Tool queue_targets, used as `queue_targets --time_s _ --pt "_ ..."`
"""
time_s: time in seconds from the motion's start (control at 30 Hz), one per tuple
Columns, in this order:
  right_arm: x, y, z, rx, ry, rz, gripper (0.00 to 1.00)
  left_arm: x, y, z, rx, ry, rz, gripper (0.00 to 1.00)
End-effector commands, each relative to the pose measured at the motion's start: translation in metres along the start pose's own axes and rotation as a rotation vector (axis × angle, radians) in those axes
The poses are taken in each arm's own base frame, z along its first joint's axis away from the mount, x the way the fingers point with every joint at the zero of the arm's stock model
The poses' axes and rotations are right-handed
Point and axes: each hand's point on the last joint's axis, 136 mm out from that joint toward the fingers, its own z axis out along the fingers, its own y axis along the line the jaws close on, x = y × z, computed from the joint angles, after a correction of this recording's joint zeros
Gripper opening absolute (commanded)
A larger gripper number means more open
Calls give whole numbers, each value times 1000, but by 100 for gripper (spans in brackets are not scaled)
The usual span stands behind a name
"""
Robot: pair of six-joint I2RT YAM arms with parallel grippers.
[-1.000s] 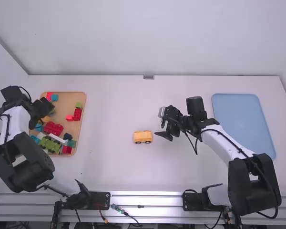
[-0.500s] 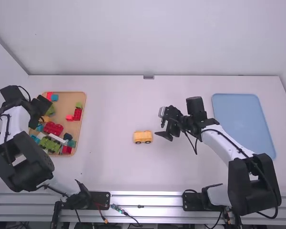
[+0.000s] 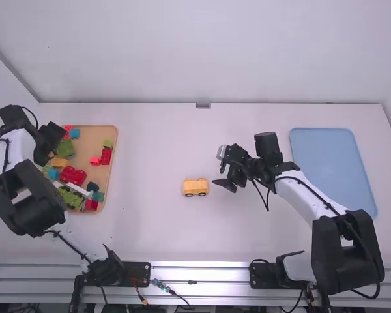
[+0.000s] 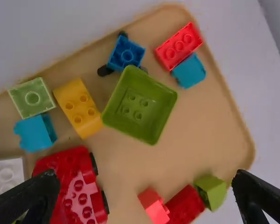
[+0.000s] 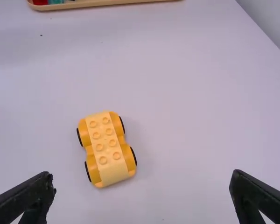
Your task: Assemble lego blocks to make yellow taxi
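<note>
1 ylw chassis (image 3: 195, 187), 1 grn tub (image 4: 136, 110), 2 trays (image 3: 331, 160).

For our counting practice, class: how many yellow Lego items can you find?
2: a wheeled base on the table, between the arms, and a block in the tray. The left arm may hide more.

The left end effector (image 3: 50, 139) is being held wide open, its arm bent; the right end effector (image 3: 223, 169) is being held wide open, its bent arm being angled inward.
</note>
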Motion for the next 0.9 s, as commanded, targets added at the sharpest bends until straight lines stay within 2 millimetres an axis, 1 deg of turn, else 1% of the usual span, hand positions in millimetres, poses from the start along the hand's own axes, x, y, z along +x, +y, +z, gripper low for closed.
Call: queue_targets --time_s 0.0,0.13,0.2,0.27,0.4,0.5,0.53,0.6,0.7,0.83,0.87 --pt "-11 -1 -5 11 -21 -18 99 -4 0 8 -20 11 -10 99" --pt "-11 -1 -5 11 -20 -17 99 0 4 26 -34 44 -36 99" --pt "-11 -2 -5 13 -18 -17 99 1 7 32 -43 49 -47 95" --pt "-9 -3 -5 22 -7 -16 99 2 13 34 -79 44 -83 87" --pt "-6 -5 -5 32 6 -14 99 2 14 36 -80 46 -82 79" --pt "-6 -5 -5 32 6 -15 99 3 15 35 -85 48 -83 76" --pt "-6 -5 -5 33 7 -13 99 3 18 35 -101 49 -95 75" --pt "-6 -5 -5 33 7 -14 99 5 29 34 -161 42 -129 68" --pt "-6 -5 -5 32 7 -15 99 7 35 33 -192 45 -141 68" --pt "-6 -5 -5 33 7 -14 99 8 36 35 -194 45 -143 68" --pt "-6 -5 -5 32 7 -14 99 9 37 36 -198 41 -157 65"
